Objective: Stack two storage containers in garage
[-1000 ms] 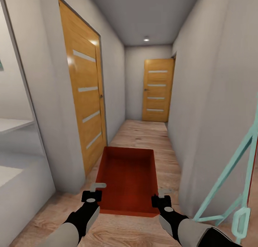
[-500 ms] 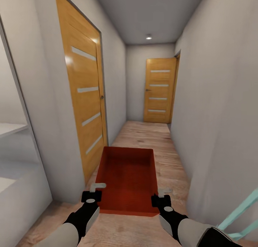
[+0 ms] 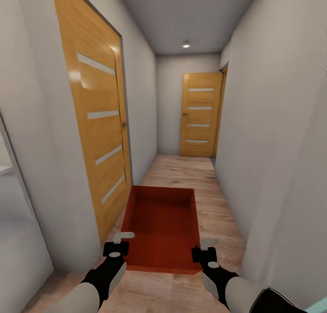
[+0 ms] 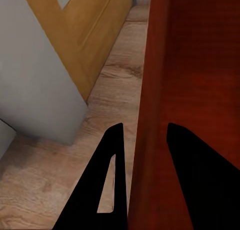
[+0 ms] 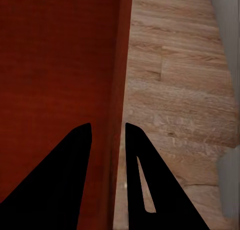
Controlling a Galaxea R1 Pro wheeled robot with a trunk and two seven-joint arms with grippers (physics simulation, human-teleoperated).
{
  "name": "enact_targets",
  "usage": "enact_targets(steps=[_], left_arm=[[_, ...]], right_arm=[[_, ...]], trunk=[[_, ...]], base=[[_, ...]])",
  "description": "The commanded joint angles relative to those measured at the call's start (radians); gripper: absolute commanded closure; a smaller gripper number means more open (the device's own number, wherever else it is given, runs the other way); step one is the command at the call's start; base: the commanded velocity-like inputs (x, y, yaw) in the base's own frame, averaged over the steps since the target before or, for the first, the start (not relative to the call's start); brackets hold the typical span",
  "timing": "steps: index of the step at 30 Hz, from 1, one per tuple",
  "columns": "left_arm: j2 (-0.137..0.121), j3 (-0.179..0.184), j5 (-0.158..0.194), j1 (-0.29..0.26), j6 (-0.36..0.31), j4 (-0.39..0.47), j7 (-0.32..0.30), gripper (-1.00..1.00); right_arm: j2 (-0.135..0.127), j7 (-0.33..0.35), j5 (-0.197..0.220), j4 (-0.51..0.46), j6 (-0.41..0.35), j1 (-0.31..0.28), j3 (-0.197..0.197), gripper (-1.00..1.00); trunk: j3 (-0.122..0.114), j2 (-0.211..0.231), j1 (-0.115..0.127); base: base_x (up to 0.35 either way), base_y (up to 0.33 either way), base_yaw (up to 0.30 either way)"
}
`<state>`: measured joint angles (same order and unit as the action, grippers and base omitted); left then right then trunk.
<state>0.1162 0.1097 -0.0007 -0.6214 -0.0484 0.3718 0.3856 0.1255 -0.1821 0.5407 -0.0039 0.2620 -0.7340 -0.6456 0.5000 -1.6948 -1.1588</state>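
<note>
My left gripper (image 4: 142,135) straddles the side wall of the orange-red bin (image 4: 200,64), one dark finger (image 4: 102,190) outside it and the other inside, both pressed against the wall. The bin's smooth inner wall and bottom run away ahead of me. Beside the bin lies a light wood plank floor (image 4: 105,94), with a grey wall corner (image 4: 35,74) and a yellow wooden door (image 4: 85,19) beyond

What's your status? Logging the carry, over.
Left gripper and right gripper each shut on a side wall of the storage container. Container held level in the hallway. Left wood door closed, far one open; the way ahead open.
</note>
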Motion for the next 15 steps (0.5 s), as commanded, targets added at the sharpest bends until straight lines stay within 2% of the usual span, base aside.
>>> enact_targets(steps=[1,6,15], left_arm=[[0.007,-0.013,0.082,-0.001,-0.005,0.004,0.007,1.0],[0.007,-0.013,0.082,-0.001,-0.005,0.004,0.007,1.0],[0.007,-0.013,0.082,-0.001,-0.004,0.005,0.007,1.0]], right_arm=[[0.0,-0.048,0.022,0.002,0.007,-0.001,-0.003,1.0],[0.0,-0.048,0.022,0.002,0.008,-0.001,-0.003,1.0],[0.0,-0.048,0.022,0.002,0.007,-0.001,-0.003,1.0]], trunk=[[0.001,0.0,0.0],[0.001,0.0,0.0],[0.001,0.0,0.0]], base=[[0.321,0.0,-0.216],[0.321,0.0,-0.178],[0.321,0.0,-0.01]])
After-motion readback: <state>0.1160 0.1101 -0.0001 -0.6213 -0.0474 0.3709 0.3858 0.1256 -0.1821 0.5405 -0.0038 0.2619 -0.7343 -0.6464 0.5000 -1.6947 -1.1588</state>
